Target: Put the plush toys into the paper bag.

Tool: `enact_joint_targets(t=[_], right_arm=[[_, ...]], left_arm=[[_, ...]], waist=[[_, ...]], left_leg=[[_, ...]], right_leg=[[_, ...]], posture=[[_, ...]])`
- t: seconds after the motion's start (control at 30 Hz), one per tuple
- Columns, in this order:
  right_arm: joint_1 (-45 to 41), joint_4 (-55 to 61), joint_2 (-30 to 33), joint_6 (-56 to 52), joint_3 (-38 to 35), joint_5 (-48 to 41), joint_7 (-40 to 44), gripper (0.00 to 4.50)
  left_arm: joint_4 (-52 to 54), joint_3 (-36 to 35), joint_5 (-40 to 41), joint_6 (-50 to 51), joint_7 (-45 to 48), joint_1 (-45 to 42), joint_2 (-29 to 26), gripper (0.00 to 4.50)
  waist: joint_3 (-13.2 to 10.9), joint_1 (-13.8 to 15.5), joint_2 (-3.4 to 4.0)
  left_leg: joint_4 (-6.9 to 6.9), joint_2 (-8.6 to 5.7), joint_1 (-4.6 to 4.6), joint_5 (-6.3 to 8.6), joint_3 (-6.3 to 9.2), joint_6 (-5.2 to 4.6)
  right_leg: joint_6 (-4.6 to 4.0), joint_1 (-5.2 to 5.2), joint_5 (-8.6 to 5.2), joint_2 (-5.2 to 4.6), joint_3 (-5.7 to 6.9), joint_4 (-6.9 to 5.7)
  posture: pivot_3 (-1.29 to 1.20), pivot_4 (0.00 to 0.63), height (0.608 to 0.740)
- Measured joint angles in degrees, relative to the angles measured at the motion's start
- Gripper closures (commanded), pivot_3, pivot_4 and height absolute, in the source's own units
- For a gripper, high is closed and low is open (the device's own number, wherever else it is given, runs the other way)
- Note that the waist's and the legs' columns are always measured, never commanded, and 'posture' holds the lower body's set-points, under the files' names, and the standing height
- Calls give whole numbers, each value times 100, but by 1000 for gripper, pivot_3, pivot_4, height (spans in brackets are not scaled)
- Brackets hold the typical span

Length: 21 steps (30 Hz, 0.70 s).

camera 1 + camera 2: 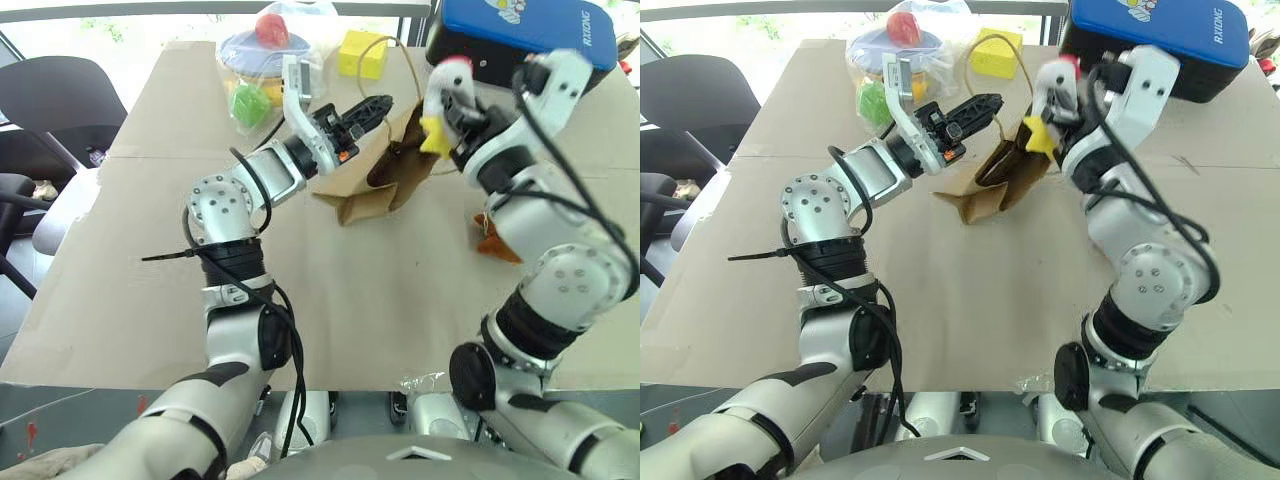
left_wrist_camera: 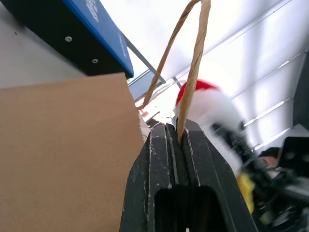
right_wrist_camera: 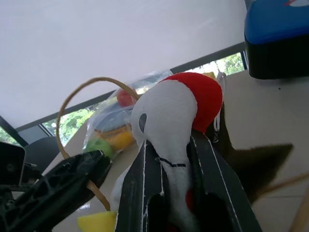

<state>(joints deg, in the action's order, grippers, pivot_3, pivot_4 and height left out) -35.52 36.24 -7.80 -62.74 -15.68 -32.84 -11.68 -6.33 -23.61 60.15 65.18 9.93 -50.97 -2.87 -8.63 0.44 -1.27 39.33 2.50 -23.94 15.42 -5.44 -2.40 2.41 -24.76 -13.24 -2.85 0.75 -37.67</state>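
Lying nearest on the cardboard-covered bench (image 1: 380, 300), the brown teardrop plush toy (image 1: 492, 240) rests on the robot's right side, partly hidden behind the right forearm and well apart from the bag. Beyond it, the right hand (image 3: 166, 159) is raised off the bench and clenched on the white plush toy (image 1: 447, 95), whose red top points up and whose yellow bottom hangs below the fingers; the toy sits just beside the open mouth of the paper bag (image 1: 385, 170), not yet inside. The left hand (image 2: 179, 140) is clamped shut on one of the bag's cord handles (image 2: 195, 63), holding that side lifted so the bag leans with its opening facing the right hand. Farther back stand a yellow cube (image 1: 361, 53) and a clear plastic bag of toys (image 1: 262, 60), and at the far right a blue and black case (image 1: 530, 35).
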Motion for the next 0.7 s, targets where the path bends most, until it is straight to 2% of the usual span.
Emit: enact_joint_targets(t=[0.2, 0.27, 0.4, 0.57, 0.7], right_arm=[[746, -609, -63, 583, 735, 172, 189, 4447], [777, -913, 295, 580, 1010, 242, 487, 4447], [439, -1770, 1199, 538, 1509, 427, 1231, 4447], [-303, -3065, 1538, 905, 1817, 580, 2230, 4447], [-470, -3648, 1552, 1088, 2033, 543, 3065, 2953]], left_arm=[[9, -290, 536, -18, -787, 4, 363, 4500], [22, -330, 700, -68, -997, 14, 415, 4500], [133, -293, 883, -71, -1146, 251, 357, 4500], [263, -212, 1180, 51, -1266, 573, 298, 4500], [419, -83, 1436, 124, -1291, 793, 131, 4500]], waist=[[0, -90, 0], [0, -112, 0], [0, -125, 0], [-1, -132, -1], [-1, -119, -1]], left_leg=[[0, 1, 0, -1, 3, 1], [-1, 1, 0, -1, 2, 1], [-1, -1, 1, -1, 3, 1], [-6, 1, 2, -1, 2, 1], [-8, 1, 0, -1, 5, 1]], right_leg=[[0, 0, 0, 2, -1, 1], [0, 0, 0, 2, -1, 4], [0, 1, 0, 3, -1, 3], [0, 0, -1, 6, -3, 5], [0, 1, 0, 4, -2, 6]], posture=[[0, 150, 740], [0, 150, 740], [0, 150, 740], [0, 150, 740], [0, 150, 740]])
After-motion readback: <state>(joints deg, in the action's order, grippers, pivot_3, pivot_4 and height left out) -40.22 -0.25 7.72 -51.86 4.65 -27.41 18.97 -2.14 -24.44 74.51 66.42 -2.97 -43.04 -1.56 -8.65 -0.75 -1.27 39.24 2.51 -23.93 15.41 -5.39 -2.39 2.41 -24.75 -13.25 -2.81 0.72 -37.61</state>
